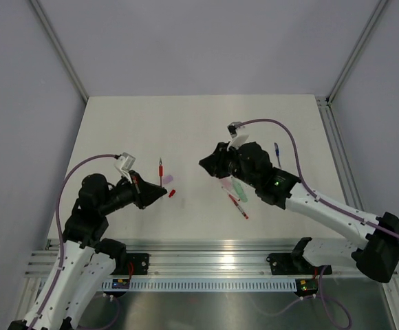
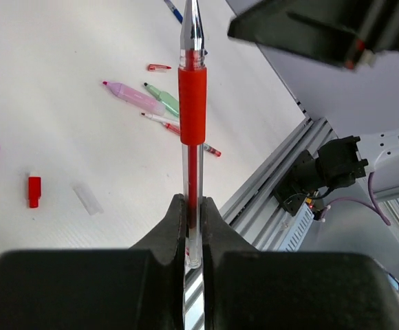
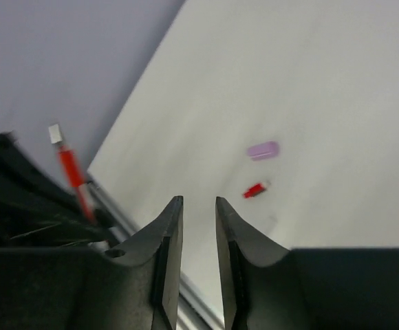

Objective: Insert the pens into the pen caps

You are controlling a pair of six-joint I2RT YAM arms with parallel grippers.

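My left gripper [image 2: 192, 201] is shut on the lower end of a clear pen with a red grip [image 2: 192, 103], which points away from the jaws. From above, that pen [image 1: 160, 168] sticks out past the left gripper [image 1: 164, 193]. The right gripper [image 1: 203, 163] hovers open over mid-table with nothing between its fingers [image 3: 168, 227]; the held pen [image 3: 71, 176] shows at its left. A red cap [image 1: 172, 193] [image 3: 254, 190] and a purple cap [image 1: 168, 179] [image 3: 263, 150] lie on the table near the left gripper.
A pink pen [image 2: 134, 96], a green pen [image 2: 162, 100] and a thin red pen [image 1: 239, 205] lie together under the right arm. A blue pen [image 1: 277, 151] lies further right. A clear cap [image 2: 87, 198] sits beside the red cap [image 2: 34, 190]. An aluminium rail [image 1: 206, 265] runs along the near edge.
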